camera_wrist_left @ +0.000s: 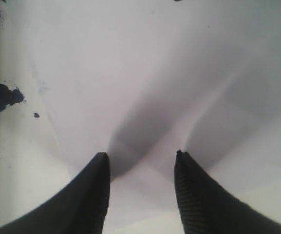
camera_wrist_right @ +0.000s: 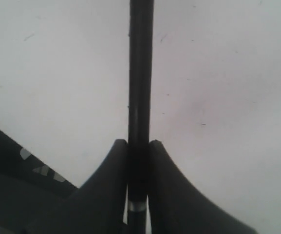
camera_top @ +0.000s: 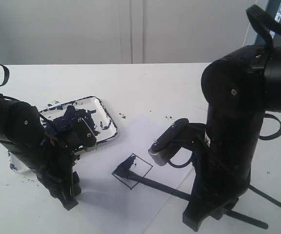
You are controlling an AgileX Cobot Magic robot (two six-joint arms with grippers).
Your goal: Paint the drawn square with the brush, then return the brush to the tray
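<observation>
Gripping the brush (camera_top: 155,184) tight partway along its thin stick, which looks light and stiff, the right claw (camera_wrist_right: 139,144) rests the wet tip on the square (camera_top: 132,170) in the lower middle, while the left claw (camera_wrist_left: 141,155) sits wide and empty.

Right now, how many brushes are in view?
1. The brush is held in the right end effector, tip on the drawn square. None shows in the tray, partly hidden by the left arm.

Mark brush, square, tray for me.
brush (camera_top: 159,185): exterior view, on the handle, between tip and gripper.
square (camera_top: 137,168): exterior view, on its unpainted middle.
tray (camera_top: 108,115): exterior view, on the right rim.
</observation>
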